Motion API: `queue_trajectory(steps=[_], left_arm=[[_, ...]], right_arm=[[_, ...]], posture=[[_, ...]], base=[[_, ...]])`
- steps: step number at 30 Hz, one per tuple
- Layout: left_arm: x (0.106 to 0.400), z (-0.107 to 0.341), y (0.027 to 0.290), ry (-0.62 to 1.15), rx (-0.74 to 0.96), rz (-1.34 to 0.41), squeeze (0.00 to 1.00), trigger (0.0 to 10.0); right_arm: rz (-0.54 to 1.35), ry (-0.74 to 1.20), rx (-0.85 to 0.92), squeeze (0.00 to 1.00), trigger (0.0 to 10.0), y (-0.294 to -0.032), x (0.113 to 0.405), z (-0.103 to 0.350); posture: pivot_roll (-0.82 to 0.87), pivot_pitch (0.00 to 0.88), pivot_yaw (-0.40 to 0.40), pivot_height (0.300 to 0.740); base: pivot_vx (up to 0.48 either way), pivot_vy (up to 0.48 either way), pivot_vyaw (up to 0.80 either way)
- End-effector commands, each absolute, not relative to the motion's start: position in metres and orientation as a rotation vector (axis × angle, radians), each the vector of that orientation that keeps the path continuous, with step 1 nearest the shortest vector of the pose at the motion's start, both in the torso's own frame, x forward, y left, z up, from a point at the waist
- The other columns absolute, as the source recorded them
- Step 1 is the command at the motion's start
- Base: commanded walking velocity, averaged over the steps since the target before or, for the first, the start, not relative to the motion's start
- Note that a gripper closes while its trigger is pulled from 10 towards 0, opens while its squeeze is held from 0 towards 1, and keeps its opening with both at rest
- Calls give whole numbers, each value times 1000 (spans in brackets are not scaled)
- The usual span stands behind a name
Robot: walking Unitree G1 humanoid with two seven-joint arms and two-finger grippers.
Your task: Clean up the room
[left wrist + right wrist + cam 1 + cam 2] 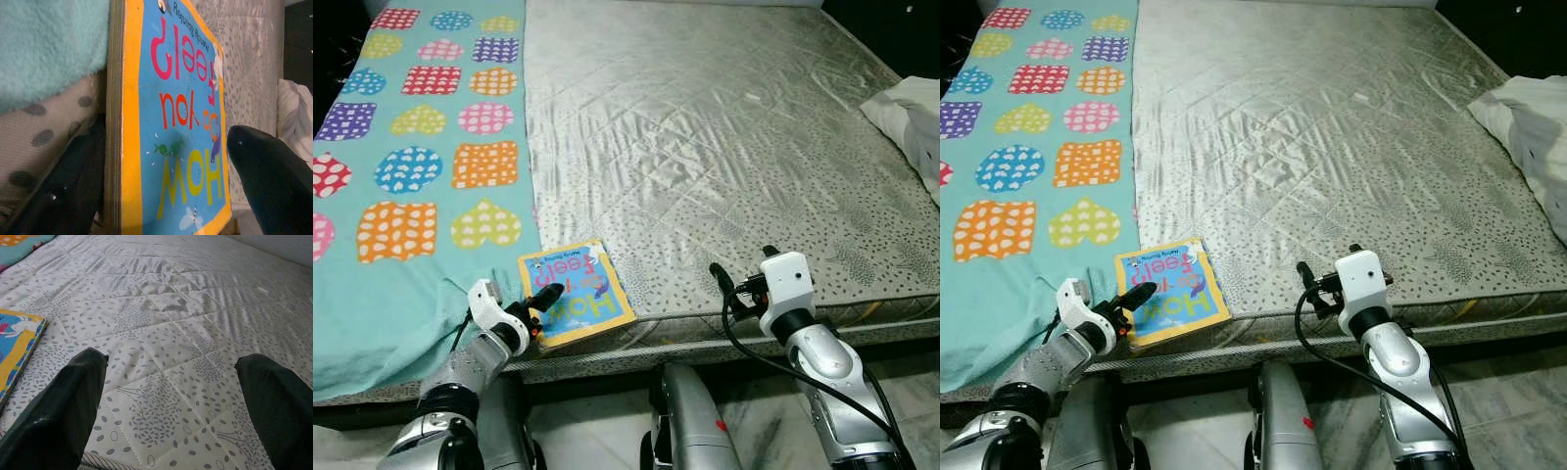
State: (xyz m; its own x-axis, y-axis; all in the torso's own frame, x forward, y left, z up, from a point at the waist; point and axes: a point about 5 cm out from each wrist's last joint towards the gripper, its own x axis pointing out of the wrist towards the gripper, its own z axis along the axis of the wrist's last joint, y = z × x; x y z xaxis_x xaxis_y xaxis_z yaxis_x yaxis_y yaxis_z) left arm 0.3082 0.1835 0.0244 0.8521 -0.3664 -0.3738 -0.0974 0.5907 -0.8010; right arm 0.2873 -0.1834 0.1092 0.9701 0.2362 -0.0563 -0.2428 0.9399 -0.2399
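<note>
One flat, rectangular children's board book (575, 292) lies at the front edge of the bed (724, 147), its glossy blue cover framed in orange, with bright lettering and thick, stiff pages stacked at its side. It rests on the bare mattress, a shiny grey quilted fabric stitched in diamonds and printed with small ovals and leaf shapes. Just beside the book, covering the left part of the bed, spreads a soft, fuzzy teal blanket (411, 147) patterned with dotted hearts, circles and wavy squares in orange, pink, purple, yellow and blue. A white, crumpled pillow (913, 122) sits at the bed's far right edge.

The left gripper (540, 305) is at the book's near left corner, its two black fingers spread either side of the book: one against the page edge, the other over the cover, not clearly pressing it. The right gripper (736, 284) hovers over the mattress edge to the right of the book, well apart from it, fingers wide and holding nothing. Pale marbled floor (754, 411) shows below the bed.
</note>
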Motion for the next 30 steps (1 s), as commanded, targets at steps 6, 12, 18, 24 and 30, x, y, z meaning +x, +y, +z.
queue_trajectory(steps=[6,12,18,24,30], left_arm=[[308,24,168,580,-1044,-241,0,0],[308,25,167,562,-1132,-254,0,0],[308,26,167,556,-1174,-273,0,0],[307,26,169,557,-1190,-279,0,0],[306,25,169,558,-1197,-280,0,0]], right_arm=[[217,8,-265,0,10000,-189,289,115],[214,5,-267,0,10000,-189,289,115],[218,-1,-250,0,10000,-188,289,116],[337,23,-138,0,10000,-178,284,114],[517,93,-84,0,10000,-169,275,109]], posture=[[-214,123,-80,563],[-214,120,-76,563],[-214,120,-76,563],[-210,119,-71,563],[-212,120,-66,563]], base=[[0,0,0],[0,0,0],[0,0,0],[0,0,0],[0,0,0]])
